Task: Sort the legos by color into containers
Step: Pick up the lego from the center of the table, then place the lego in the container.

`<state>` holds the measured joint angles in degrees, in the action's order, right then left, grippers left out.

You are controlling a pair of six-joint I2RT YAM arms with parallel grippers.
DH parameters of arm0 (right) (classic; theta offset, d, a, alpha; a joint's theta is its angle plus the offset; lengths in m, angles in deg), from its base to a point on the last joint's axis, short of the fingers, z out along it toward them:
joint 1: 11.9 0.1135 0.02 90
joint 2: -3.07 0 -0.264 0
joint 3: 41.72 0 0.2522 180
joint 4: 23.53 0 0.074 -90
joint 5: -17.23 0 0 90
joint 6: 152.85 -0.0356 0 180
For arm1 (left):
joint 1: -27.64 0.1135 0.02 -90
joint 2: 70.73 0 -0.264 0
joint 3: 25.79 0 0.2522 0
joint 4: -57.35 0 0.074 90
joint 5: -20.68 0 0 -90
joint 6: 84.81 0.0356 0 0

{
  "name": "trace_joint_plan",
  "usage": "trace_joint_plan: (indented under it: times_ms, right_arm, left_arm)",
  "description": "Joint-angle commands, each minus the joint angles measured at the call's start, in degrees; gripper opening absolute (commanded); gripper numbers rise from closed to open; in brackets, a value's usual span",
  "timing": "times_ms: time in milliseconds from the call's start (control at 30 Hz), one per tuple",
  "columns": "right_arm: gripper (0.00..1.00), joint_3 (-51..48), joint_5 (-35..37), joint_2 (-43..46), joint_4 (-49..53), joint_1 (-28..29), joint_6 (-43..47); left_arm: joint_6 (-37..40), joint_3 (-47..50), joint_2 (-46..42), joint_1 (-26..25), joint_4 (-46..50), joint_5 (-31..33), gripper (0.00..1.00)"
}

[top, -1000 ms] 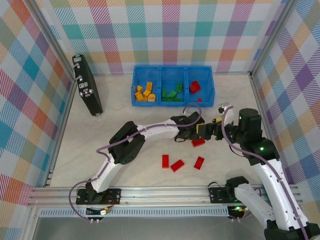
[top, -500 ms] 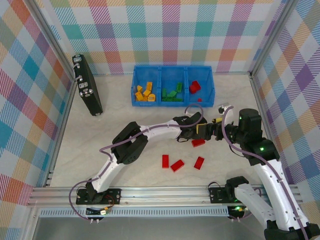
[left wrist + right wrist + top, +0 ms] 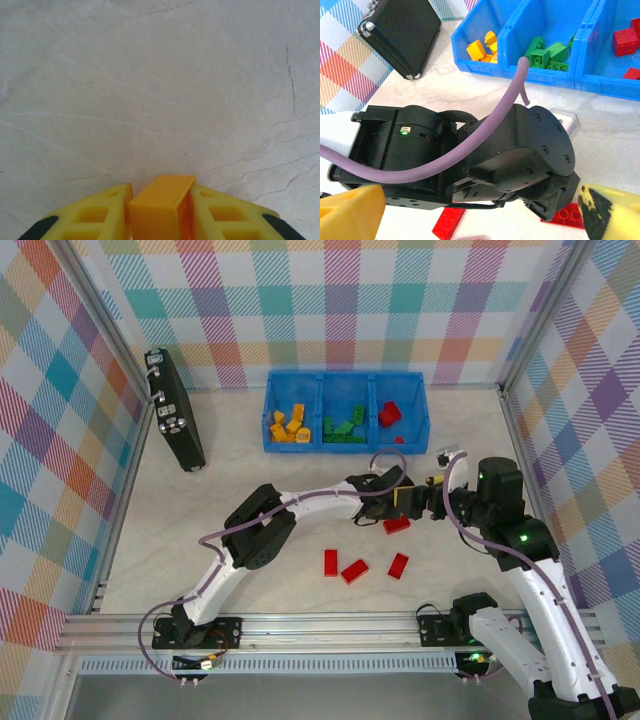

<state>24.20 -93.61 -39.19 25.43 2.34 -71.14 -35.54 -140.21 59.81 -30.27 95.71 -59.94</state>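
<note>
My left gripper [image 3: 160, 220] is shut on a yellow-orange lego [image 3: 161, 200], squeezed between its yellow fingers just above the pale table. From above, the left gripper [image 3: 372, 510] sits mid-table, with a red lego [image 3: 397, 525] right beside it. My right gripper [image 3: 480, 215] is open, its yellow fingers [image 3: 350, 212] spread on either side of the left arm's black wrist [image 3: 485, 150]. Three more red legos [image 3: 354, 571] lie nearer the arm bases. The blue containers [image 3: 345, 445] stand at the back, holding yellow legos [image 3: 288, 424] on the left, green legos [image 3: 345, 427] in the middle and red legos [image 3: 389, 413] on the right.
A black slab-like device [image 3: 175, 410] leans by the left wall. The left arm's purple cable [image 3: 510, 100] arcs across the right wrist view. Aluminium rails [image 3: 300, 625] border the near edge, and checked walls close in the table.
The left gripper's jaws have shut on the yellow-orange lego. Both arms have hardly shifted, and the right gripper stays open.
</note>
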Motion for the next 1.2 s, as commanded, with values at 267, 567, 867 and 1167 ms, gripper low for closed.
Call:
trace_joint_plan:
  times_ms: [267, 567, 867, 1167]
  right_arm:
    - [0.99, -0.98, 0.44, -0.74, -0.62, -0.18, -0.03]
    - [0.99, 1.47, 9.53, -7.52, 4.26, -0.18, -3.58]
    - [1.0, -1.59, 14.73, -13.37, 2.96, -0.26, -15.2]
    - [0.96, -9.45, 15.71, -16.17, 0.47, -0.18, -31.35]
  left_arm:
    - [9.72, 11.95, -22.48, 8.2, 7.2, 11.61, 0.26]
    - [23.9, 4.1, -26.18, 23.21, 4.67, 12.62, 0.26]
    - [28.43, -4.2, -16.05, 33.89, -1.98, 8.87, 0.27]
    - [26.02, -13.83, -2.92, 37.98, -3.37, 2.41, 0.34]
